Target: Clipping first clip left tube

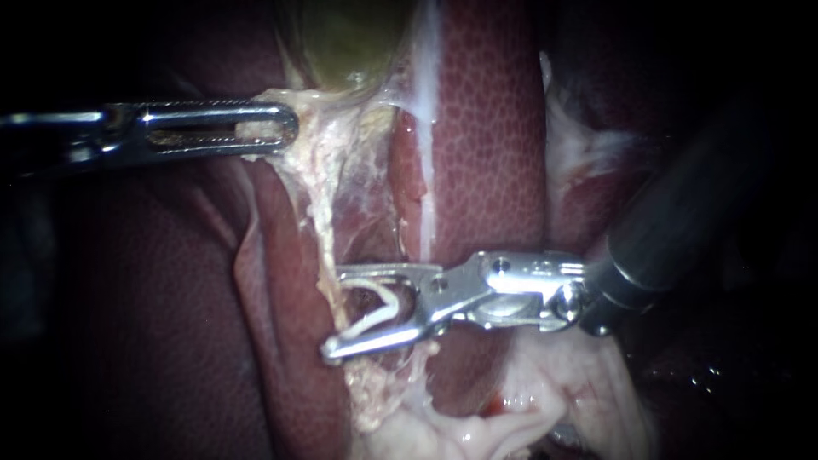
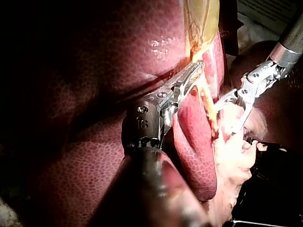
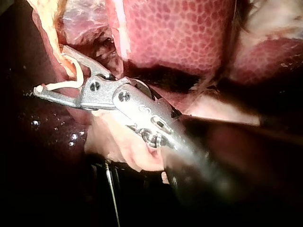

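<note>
The clip [image 1: 377,308], white and V-shaped, sits between the 2 jaws of the right instrument [image 1: 334,312]. The jaws stand wide apart, each touching 1 arm of the clip and so holding it. The clip's mouth is unclosed around the tube [image 1: 326,243], a pale, ragged strand that runs down from the gallbladder [image 1: 349,34] along the edge of a lobe of the liver [image 1: 486,128] and passes between the jaw tips. In the right wrist view the clip [image 3: 71,83] arches from the lower jaw tip to the upper jaw, with the strand crossing inside it. The left instrument [image 1: 285,128] lies level, well apart from the right one. Its slotted jaws are clamped together on pale tissue [image 1: 266,129] just under the gallbladder, at the top of the same strand.
</note>
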